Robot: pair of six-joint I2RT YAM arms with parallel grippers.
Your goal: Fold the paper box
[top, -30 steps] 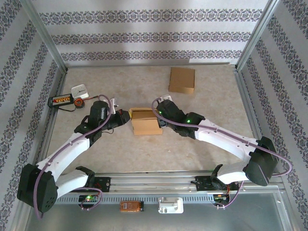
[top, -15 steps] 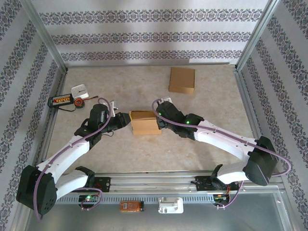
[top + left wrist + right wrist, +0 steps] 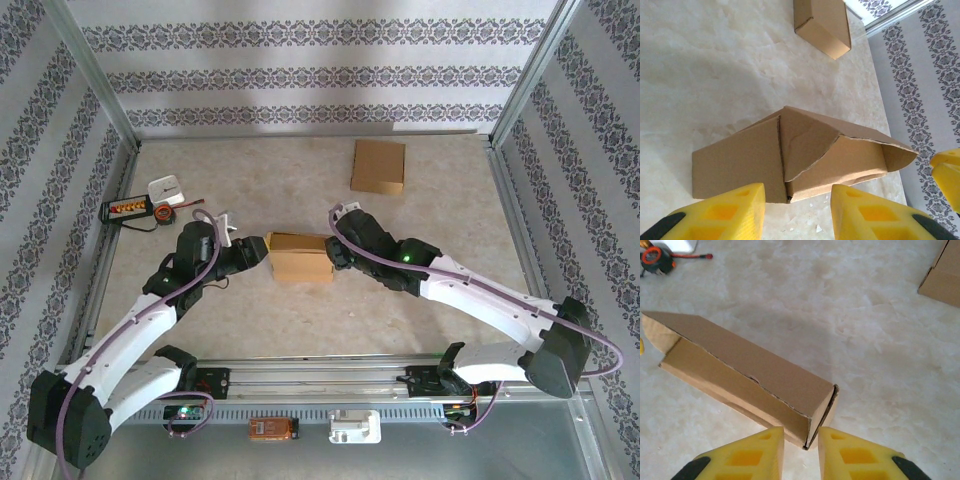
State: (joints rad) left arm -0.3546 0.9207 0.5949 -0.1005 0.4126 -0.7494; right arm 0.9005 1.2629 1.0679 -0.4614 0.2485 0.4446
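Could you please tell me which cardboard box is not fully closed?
The nearer box, its end flaps gaping; the farther box looks fully closed.

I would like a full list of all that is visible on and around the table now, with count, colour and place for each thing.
paper box: one, brown, table centre, between the two grippers
second cardboard box: one, brown, far right part of the table
white device: one, white, far left
black strip: one, black with orange parts, left edge
tape measure: one, orange and black, beside the black strip
orange module: one, orange, near rail
white module: one, white, near rail
table: one, beige marbled
walls: three, patterned wallpaper, around the table
left gripper: one, yellow fingers, open, at the paper box's left end
right gripper: one, yellow fingers, slightly apart, at its right end
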